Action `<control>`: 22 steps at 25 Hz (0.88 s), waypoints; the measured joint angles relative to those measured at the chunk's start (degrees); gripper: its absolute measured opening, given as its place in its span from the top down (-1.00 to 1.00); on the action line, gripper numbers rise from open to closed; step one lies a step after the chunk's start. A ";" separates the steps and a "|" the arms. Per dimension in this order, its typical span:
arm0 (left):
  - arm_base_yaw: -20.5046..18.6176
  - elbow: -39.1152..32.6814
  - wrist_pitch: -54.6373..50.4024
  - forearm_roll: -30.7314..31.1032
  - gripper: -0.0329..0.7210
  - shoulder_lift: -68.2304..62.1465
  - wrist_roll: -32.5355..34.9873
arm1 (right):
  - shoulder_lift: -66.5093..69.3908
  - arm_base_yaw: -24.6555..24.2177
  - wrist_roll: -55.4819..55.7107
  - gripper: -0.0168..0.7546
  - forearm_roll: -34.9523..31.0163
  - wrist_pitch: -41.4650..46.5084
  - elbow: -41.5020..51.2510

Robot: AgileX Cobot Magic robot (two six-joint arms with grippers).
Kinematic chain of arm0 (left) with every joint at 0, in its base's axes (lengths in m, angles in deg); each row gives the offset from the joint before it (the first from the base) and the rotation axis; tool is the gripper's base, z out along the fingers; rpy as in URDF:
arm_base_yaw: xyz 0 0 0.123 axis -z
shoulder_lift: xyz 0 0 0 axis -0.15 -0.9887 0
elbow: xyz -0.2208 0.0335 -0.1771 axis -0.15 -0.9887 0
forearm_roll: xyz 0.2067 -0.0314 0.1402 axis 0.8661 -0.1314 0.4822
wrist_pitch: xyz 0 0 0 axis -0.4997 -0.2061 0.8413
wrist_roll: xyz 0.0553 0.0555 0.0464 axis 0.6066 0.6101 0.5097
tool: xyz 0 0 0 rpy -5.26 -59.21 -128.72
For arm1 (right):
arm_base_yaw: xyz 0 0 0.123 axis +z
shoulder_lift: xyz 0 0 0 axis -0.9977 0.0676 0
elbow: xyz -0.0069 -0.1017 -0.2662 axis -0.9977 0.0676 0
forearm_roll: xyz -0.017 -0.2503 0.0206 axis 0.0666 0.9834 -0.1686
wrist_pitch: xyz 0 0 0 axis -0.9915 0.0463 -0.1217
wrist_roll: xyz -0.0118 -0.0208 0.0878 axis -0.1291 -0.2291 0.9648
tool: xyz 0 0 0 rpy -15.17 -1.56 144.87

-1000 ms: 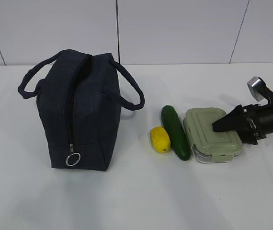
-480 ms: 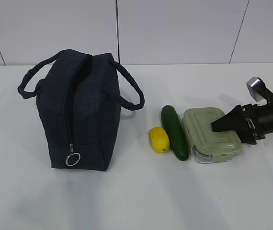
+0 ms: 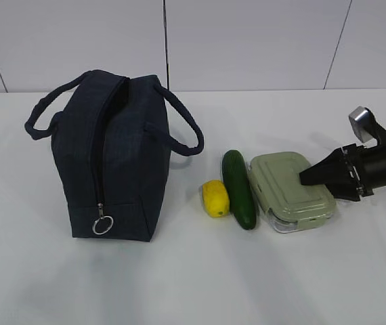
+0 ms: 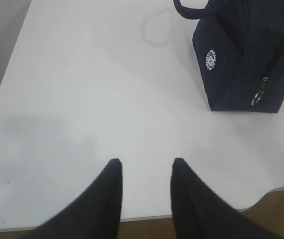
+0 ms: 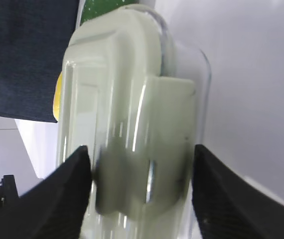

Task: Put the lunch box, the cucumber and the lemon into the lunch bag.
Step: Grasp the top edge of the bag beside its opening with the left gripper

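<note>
While none of the three items has reached the lunch bag [image 3: 112, 156] yet, the task is barely begun, by my reading. The right claw [image 3: 301, 179] lies low over the table [image 3: 213, 284] with the lunch box [image 3: 291, 189] directly ahead of its tips. In the right wrist view the near end of the green-lidded box sits between the two fingers, which stand close against its sides. I cannot tell whether they are pressing on it or only flanking it.

Beyond the box, on its far side from this claw, the cucumber [image 3: 238, 188] lies alongside and looks to be touching it. The lemon [image 3: 215, 198] lies against the cucumber further out again. The bag stands farthest from the right claw, past all three, well apart from the lemon.

The left claw [image 4: 144, 169] hangs over bare table with its fingers parted and nothing between them. The bag sits ahead of it and off to its right, well clear.

The zipper [image 3: 98, 169] runs down the bag's facing side to a ring pull [image 3: 102, 225] at the low end. It looks open from the top down to the pull. So the bag probably needs no unzipping, but all three placements certainly remain.
</note>
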 joint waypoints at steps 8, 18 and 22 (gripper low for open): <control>0.00 0.00 0.04 0.53 0.29 -0.40 0.00 | 0.00 0.00 0.61 -0.09 -0.28 0.36 0.00; 0.00 8.21 0.26 -8.08 0.29 -22.82 5.06 | 0.00 0.00 0.90 -0.08 -0.28 0.36 0.00; 0.00 13.61 2.05 -12.13 0.28 -34.97 7.75 | 0.00 0.00 1.18 -0.08 -0.28 0.36 0.00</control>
